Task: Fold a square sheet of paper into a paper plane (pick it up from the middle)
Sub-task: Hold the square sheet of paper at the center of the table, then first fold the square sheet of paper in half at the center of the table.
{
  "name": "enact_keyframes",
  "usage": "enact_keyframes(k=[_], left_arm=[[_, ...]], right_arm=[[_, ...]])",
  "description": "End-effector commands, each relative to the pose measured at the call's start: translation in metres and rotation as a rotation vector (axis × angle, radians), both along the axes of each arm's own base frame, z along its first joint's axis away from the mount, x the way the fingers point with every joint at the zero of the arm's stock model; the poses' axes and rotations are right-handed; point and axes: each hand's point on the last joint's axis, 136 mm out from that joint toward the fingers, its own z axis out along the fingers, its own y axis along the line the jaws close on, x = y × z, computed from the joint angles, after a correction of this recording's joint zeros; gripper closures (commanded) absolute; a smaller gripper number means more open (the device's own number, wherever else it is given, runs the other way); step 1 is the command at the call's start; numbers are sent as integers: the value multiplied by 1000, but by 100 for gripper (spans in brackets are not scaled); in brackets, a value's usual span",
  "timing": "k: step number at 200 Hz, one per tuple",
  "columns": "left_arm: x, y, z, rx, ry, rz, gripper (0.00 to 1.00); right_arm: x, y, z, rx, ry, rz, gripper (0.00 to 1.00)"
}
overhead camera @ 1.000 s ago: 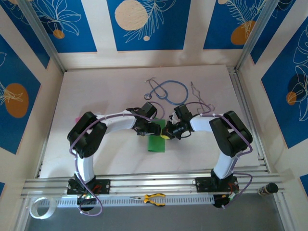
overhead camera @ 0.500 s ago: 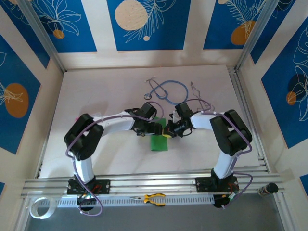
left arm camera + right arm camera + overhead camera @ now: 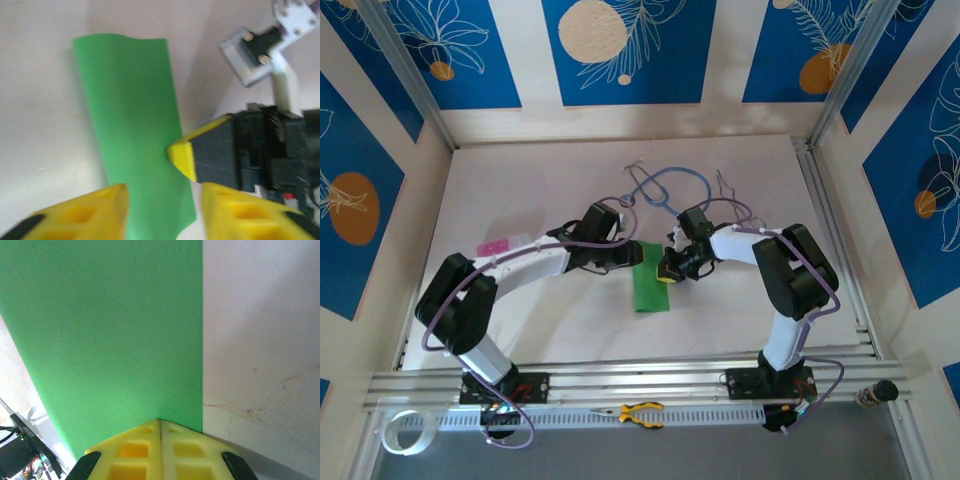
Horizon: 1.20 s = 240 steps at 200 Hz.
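My left gripper (image 3: 162,207) hangs with its yellow jaws apart over the thin bright green sheet of paper (image 3: 132,125). The sheet lies as a narrow strip on the white table (image 3: 520,190). My right gripper (image 3: 160,427), closed, touches its edge.

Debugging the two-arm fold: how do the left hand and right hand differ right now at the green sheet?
The left hand has its jaws apart, with a clear gap between the yellow fingers; the right hand is shut, fingers pressed together. In the top view the left hand is at the left side of the green sheet, while the right hand's tip sits against the sheet's right edge. Shared: yellow fingers, both close to the sheet.
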Motion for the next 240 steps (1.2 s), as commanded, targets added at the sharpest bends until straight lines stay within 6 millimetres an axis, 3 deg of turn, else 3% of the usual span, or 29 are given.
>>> enact_keyframes(k=[1,41,100,178,240], left_arm=[[-3,-23,6,-140,13,-82,71],[-4,-32,-8,-176,40,-109,100],[-8,-24,-44,-96,73,-123,100],[-16,-12,-69,-32,87,-124,100],[-31,11,-102,55,115,-106,100]], right_arm=[[-22,-35,-42,-198,86,-19,100],[-22,-35,-42,-193,88,-22,100],[-22,-34,-44,-186,93,-34,100],[-24,-35,-46,-188,104,-41,100],[-28,-38,-50,-200,111,-46,100]])
